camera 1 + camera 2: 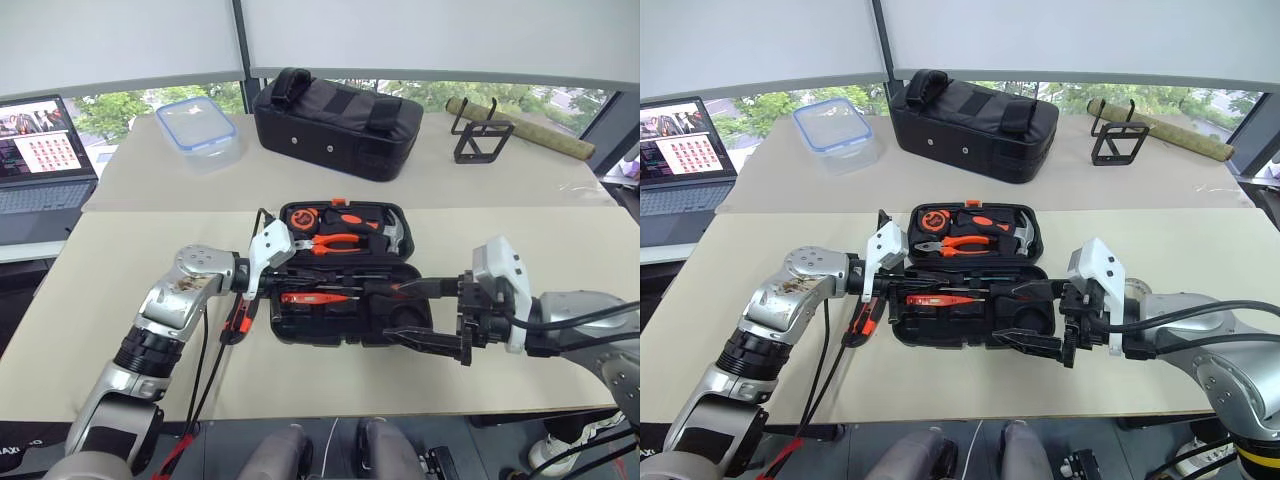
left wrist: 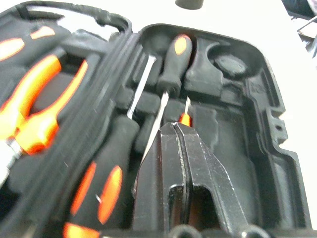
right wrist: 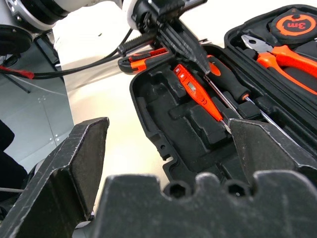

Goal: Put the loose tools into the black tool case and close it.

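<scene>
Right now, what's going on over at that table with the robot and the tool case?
The robot is packing the open black tool case. Its left gripper, shut, is over the case's front half, where the small orange screwdriver lies in its slot, next to two black-and-orange screwdrivers already seated. The right gripper waits open at the case's other end. The orange-black utility knife lies outside on the table, beside the case.

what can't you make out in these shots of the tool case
- Small orange screwdriver: in the left wrist view the shut left gripper covers it, leaving a bit of its tip end.
- Utility knife: in the eye views the left arm hides its upper end beside the tool case.
- Pliers: blurred and cut off at the left wrist view's edge.
- Grey tape roll: cannot locate it.
</scene>
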`<action>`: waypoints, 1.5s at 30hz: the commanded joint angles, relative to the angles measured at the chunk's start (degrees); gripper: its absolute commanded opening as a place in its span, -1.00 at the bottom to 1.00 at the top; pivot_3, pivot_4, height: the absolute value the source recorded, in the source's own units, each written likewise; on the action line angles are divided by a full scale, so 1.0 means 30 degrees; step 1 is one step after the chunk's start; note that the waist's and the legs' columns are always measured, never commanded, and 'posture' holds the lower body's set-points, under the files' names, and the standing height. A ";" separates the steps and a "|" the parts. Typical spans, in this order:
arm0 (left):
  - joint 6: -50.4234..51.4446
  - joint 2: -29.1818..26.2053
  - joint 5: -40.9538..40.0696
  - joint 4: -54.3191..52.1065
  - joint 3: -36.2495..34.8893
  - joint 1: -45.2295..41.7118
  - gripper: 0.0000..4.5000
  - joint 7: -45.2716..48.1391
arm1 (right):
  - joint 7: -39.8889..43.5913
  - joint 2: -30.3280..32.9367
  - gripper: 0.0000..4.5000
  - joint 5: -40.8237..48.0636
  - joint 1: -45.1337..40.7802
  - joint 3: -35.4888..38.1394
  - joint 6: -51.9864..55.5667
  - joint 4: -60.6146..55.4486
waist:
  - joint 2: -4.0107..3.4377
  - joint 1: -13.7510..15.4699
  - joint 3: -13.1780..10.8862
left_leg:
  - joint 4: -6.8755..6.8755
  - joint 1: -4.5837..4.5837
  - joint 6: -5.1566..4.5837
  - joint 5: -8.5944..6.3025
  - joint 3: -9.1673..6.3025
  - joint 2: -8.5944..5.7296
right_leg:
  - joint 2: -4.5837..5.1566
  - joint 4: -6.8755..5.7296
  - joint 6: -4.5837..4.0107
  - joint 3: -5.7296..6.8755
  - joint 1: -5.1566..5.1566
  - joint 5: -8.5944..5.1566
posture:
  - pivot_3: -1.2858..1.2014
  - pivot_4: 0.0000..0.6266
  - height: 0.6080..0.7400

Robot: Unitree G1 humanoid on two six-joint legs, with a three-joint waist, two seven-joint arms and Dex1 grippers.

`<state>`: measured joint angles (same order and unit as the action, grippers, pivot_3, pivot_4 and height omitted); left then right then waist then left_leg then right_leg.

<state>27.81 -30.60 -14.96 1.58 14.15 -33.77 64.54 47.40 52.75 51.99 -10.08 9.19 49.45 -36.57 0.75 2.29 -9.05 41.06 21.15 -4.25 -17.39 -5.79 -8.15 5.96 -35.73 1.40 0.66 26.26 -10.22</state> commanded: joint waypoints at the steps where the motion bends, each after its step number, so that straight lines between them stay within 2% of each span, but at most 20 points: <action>1: -0.1046 0.0007 0.0780 0.0298 0.0546 0.0236 -0.99 -0.0082 | -0.0100 -0.0134 1.00 0.0365 -0.0354 0.0059 0.0036 -0.0140 | 0.0000 -0.0010 0.0000 | -0.0001 0.0000 0.0000 0.0000 -0.0001 0.0000 | -0.0001 0.0001 0.0000 0.0000 0.0000 0.0000 | 0.03 -0.52 0.64; 9: -0.3189 0.0033 0.2987 0.2357 0.1476 0.0287 -0.99 -0.0985 | -0.0313 -0.0293 1.00 0.0524 -0.0418 0.0092 0.0152 -0.0136 | 0.0000 0.0028 0.0001 | 0.0000 -0.0003 -0.0001 0.0000 -0.0002 0.0000 | 0.0003 0.0010 0.0000 -0.0002 -0.0010 0.0000 | 0.03 -0.52 0.64; 15: -0.2962 -0.0127 0.1801 0.1059 0.0536 0.0956 -0.99 -0.0581 | -0.0404 -0.0356 1.00 0.0760 -0.0510 0.0193 0.0233 -0.0093 | -0.0001 0.0004 0.0002 | -0.0005 -0.0009 -0.0001 -0.0001 0.0000 0.0000 | 0.0001 0.0008 0.0000 -0.0004 -0.0010 0.0000 | 0.03 -0.52 0.64; 21: 0.0855 -0.1645 -0.2088 -0.4723 -0.3173 0.3083 -0.99 -0.0901 | 0.0508 -0.0109 1.00 0.0341 -0.1066 -0.0210 -0.0125 0.0628 | 0.0008 -0.0176 -0.0007 | -0.0016 0.0000 -0.0001 0.0000 0.0000 0.0005 | -0.0021 -0.0002 -0.0001 -0.0013 0.0024 0.0000 | 0.03 -0.52 0.64; 25: 0.4014 -0.3641 -0.3784 -0.7650 -0.6737 0.5432 -0.99 -0.2251 | 0.1346 -0.0207 1.00 -0.0611 -0.2300 -0.1154 -0.0657 0.1805 | 0.0005 -0.0341 -0.0006 | -0.0019 -0.0002 0.0000 0.0000 0.0001 0.0010 | -0.0032 0.0006 -0.0001 -0.0014 0.0021 -0.0001 | 0.03 -0.52 0.64; 28: 0.5931 -0.4986 -0.4035 -0.8210 -1.0140 0.8172 -0.69 -0.3507 | 0.2079 -0.0284 1.00 -0.1121 -0.3304 -0.1722 -0.0943 0.2638 | -0.0002 -0.0510 -0.0007 | -0.0062 -0.0029 0.0003 -0.0002 0.0013 0.0016 | -0.0080 0.0009 -0.0003 -0.0005 0.0026 -0.0004 | 0.03 -0.52 0.64; 34: 0.9620 -0.6259 -0.4401 -0.9623 -1.5540 1.3550 0.23 -0.4861 | 0.4149 0.0176 1.00 -0.1533 -0.4359 -0.2165 -0.1392 0.3167 | -0.0006 -0.0529 -0.0022 | -0.0077 -0.0027 0.0019 -0.0008 0.0015 0.0037 | -0.0128 0.0021 -0.0009 0.0005 0.0034 -0.0007 | 0.03 -0.52 0.64; 36: 1.1403 -0.6094 -0.5285 -1.0957 -1.5360 1.3247 0.56 -0.5838 | 0.4569 0.0114 1.00 -0.1655 -0.4618 -0.2433 -0.1479 0.3328 | -0.0004 -0.0338 -0.0025 | -0.0078 -0.0028 0.0024 -0.0012 0.0015 0.0037 | -0.0128 0.0040 -0.0008 0.0006 0.0018 -0.0007 | 0.03 -0.52 0.64; 39: 1.4340 -0.5185 -0.5865 -1.1737 -1.4010 1.0848 0.99 -0.8221 | 0.4760 -0.0051 1.00 -0.1910 -0.4738 -0.2712 -0.1553 0.3376 | -0.0001 0.0201 -0.0029 | -0.0064 -0.0025 0.0162 -0.0086 -0.0017 0.0030 | -0.0129 0.0094 -0.0001 0.0016 -0.0028 0.0003 | 0.03 -0.52 0.64; 45: 1.9153 -0.3637 -0.6439 -1.2761 -1.0539 0.6572 0.99 -1.1212 | 0.4595 -0.0198 1.00 -0.1873 -0.4153 -0.2588 -0.1389 0.2629 | 0.0018 0.0128 -0.0018 | -0.0045 -0.0020 0.0166 -0.0084 0.0006 0.0016 | -0.0124 0.0069 0.0022 0.0010 -0.0016 0.0040 | 0.03 -0.52 0.64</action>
<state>82.12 -41.43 -34.11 -34.52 -20.07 -12.25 33.33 61.17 52.08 46.09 -22.94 0.34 46.09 -26.64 0.80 2.68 -9.11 40.93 21.09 -3.76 -17.63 -5.78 -8.07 5.65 -35.56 1.46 0.69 26.24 -10.10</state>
